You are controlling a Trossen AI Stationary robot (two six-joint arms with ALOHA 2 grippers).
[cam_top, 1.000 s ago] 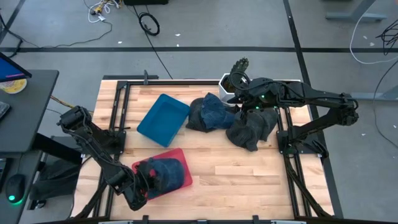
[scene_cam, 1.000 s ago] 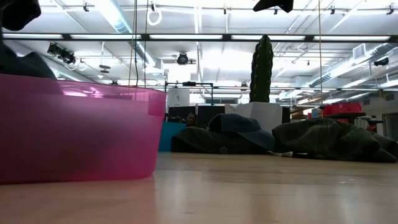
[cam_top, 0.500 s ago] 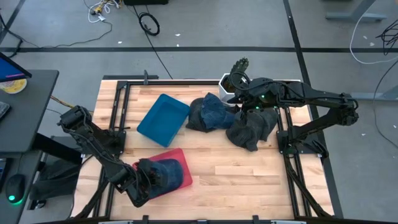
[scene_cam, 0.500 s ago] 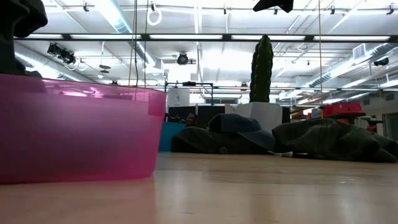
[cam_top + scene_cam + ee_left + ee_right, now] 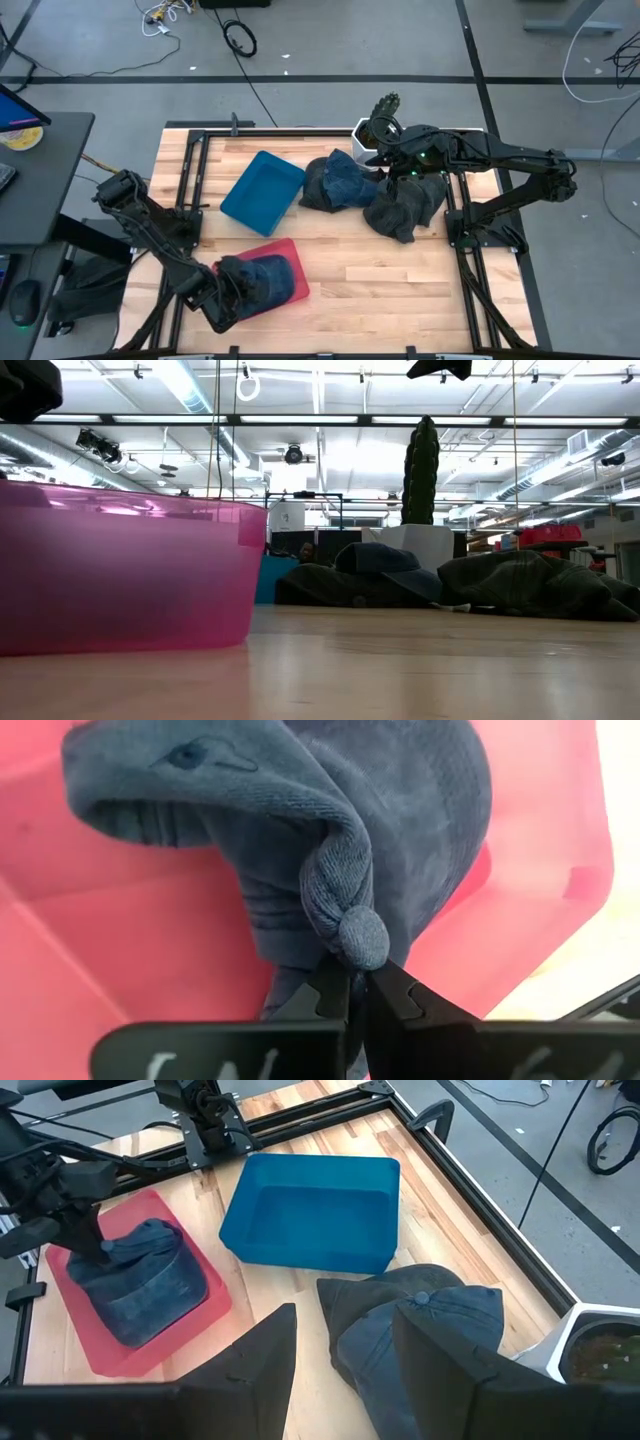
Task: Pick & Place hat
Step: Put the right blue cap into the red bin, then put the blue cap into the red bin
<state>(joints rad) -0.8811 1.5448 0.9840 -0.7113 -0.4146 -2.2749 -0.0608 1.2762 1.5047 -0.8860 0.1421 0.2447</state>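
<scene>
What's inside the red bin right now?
A blue hat fills the red bin, pinched by the left gripper. Anything beneath the hat is covered.

Bare table (image 5: 380,275) between red bin (image 5: 296,262) and hat pile (image 5: 404,208)

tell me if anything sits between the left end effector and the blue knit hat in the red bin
Nothing visible does. The left end effector is already pinched shut on a fold of the blue knit hat, which lies inside the shallow red plastic bin. The right end effector hangs open above the dark caps, away from this.
</scene>
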